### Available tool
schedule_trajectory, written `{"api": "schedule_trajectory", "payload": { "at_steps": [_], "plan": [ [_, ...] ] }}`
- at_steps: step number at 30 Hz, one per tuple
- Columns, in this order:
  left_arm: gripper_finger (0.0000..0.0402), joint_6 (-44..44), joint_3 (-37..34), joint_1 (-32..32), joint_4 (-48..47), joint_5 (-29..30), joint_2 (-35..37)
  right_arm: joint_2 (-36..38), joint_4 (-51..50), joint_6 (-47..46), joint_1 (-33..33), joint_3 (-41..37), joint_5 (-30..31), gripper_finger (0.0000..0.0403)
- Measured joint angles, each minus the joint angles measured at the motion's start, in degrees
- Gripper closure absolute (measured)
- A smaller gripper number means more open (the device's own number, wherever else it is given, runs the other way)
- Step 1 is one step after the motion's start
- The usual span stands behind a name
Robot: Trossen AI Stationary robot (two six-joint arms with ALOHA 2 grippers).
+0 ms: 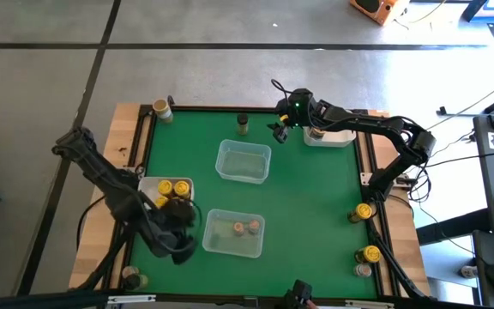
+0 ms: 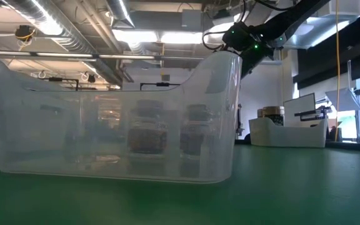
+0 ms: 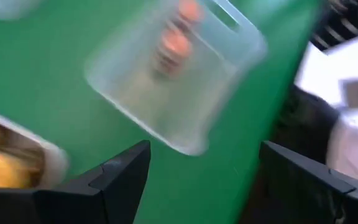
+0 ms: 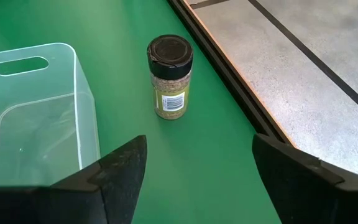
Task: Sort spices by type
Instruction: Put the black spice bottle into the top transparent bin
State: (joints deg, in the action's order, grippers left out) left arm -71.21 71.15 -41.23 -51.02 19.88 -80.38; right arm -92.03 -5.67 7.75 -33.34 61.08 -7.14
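Two grippers, jaws released: right gripper (image 1: 279, 129) near black-lidded spice jar (image 4: 169, 77) at far edge; left gripper (image 1: 181, 233) beside near clear tub (image 1: 233, 233).

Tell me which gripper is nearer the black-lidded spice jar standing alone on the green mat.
Right. The right gripper, open, hovers just beside the black-lidded jar at the mat's far edge. The left gripper, also open, sits at the near side between the white tray and a clear tub.

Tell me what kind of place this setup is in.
Probably a robotics lab or workshop. The low view shows exposed ceiling ducts with strip lighting and a monitor beyond the table. The high view shows a bare concrete floor around the green table.
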Motion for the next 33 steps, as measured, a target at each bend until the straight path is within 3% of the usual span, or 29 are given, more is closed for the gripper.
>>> {"api": "schedule_trajectory", "payload": {
  "at_steps": [7,11,20,33],
  "plan": [
    [0.0127,-12.2,2.7,-2.08,-6.07,-23.81,-7.39,0.0,0.94,0.0,0.0,0.0,0.0,0.0111],
    [0.0141,-23.27,2.74,-5.94,-7.35,-32.1,-8.84,0.0,3.06,0.03,0.0,0.0,0.0,0.0111],
    [0.0145,-47.05,2.74,-16.39,-4.96,-34.62,-9.18,0.0,5.97,0.22,0.0,0.0,0.0,0.0111],
    [0.0149,-59.59,2.77,-23.72,-5.71,-34.47,-11.58,0.0,9.05,0.13,0.0,0.0,0.0,0.0111]
  ]
}}
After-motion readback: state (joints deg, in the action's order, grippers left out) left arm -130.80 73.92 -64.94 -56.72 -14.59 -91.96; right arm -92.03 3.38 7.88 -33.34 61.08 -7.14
